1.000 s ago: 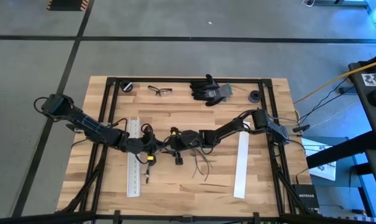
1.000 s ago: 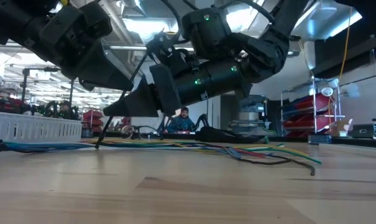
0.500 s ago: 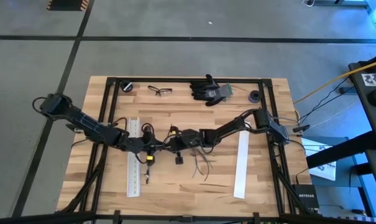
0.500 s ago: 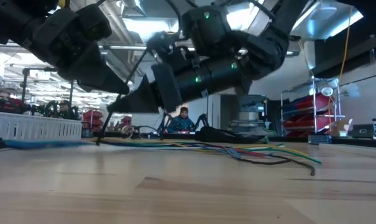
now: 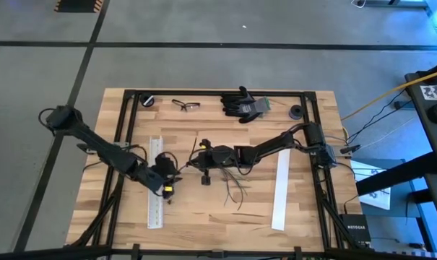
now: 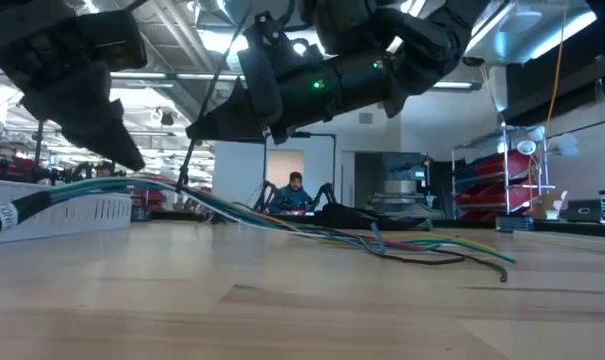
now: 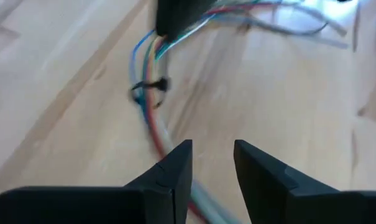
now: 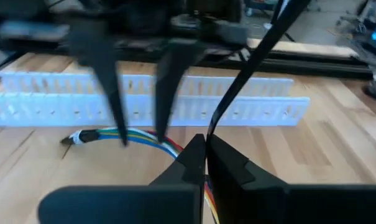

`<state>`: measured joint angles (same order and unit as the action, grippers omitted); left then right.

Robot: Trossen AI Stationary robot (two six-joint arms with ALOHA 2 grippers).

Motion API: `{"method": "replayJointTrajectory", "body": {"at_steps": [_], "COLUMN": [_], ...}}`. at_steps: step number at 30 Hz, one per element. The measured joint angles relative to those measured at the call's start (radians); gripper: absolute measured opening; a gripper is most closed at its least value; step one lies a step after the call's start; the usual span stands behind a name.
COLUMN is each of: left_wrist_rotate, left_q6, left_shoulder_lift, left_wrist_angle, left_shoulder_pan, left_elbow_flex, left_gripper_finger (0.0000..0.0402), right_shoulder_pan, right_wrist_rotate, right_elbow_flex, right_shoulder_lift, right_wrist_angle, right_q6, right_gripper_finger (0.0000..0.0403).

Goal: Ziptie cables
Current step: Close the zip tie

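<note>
Right claw clamped on black zip tie tail | held stretch hidden

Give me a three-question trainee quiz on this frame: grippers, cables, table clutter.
1. True or false: the left gripper is clamped on the cables.
2. What does the right gripper pinch? A) black zip tie tail B) glove C) glasses
3. Name the item beside the glasses along the table's far edge.

Key:
1. False; its fingers stand apart, with the bundle ahead of them.
2. A, the black zip tie tail.
3. Black glove.
</note>
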<state>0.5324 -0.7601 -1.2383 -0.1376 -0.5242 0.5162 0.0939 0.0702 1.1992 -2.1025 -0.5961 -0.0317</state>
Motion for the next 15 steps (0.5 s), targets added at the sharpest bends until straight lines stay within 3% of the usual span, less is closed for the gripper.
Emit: {"method": "replayJointTrajectory", "body": {"at_steps": [5,11,15], "left_wrist_rotate": [0.042,0.199,0.239], "left_q6": [-0.02,-0.077,-0.073], "left_shoulder_lift": [-0.135,-0.232,-0.234], "left_wrist_angle": [0.187,0.195,0.2], "left_shoulder_pan": [-0.005,0.029,0.051], "left_elbow_flex": [0.0,-0.001,-0.001], "left_gripper_finger": [0.0089,0.008,0.0078], "right_shoulder_pan": [-0.008,-0.01,-0.009], "right_wrist_rotate": [0.017,0.009,0.008], "right_elbow_flex": [0.0,0.0,0.0], "right_shoulder_lift": [0.0,0.0,0.0], "right_wrist_angle": [0.003,0.023,0.032], "right_q6": [0.014,0.008,0.008], "right_gripper_finger": [0.0,0.0,0.0]}}
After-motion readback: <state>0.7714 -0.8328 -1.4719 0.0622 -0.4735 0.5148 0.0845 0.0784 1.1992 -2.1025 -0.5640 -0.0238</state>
